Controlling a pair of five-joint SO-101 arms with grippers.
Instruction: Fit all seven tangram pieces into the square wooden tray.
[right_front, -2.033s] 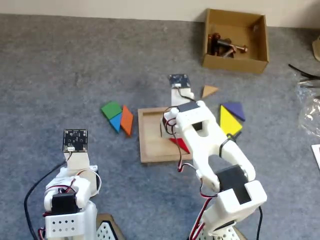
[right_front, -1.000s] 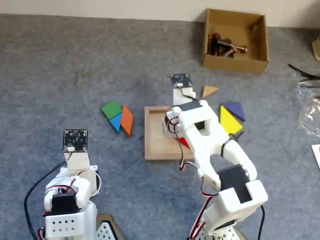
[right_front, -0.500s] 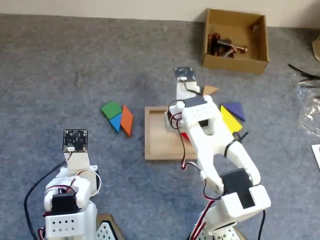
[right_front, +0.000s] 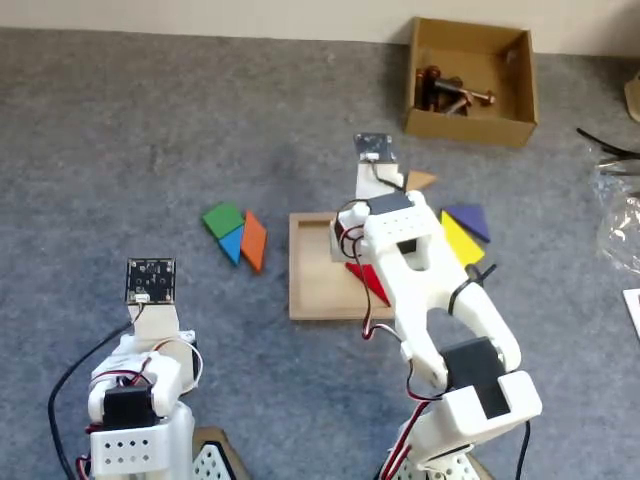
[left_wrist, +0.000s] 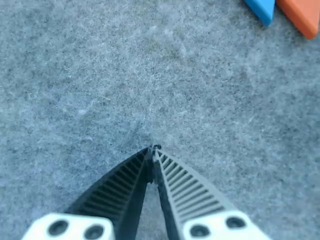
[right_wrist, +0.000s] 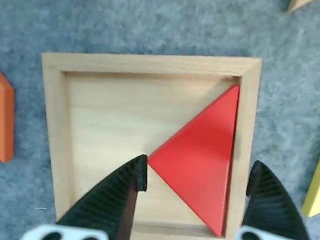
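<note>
Odds and ends on a grey, felt-covered worktop.
Near the far edge, toward the right: an open cardboard box, with a small heap of coppery and dark metal parts inside. At the right edge, well apart from the box: thin black cables, and just nearer than those, crumpled clear plastic. Along the far side, a pale strip of wall.

Red triangle flat in wooden tray
</note>
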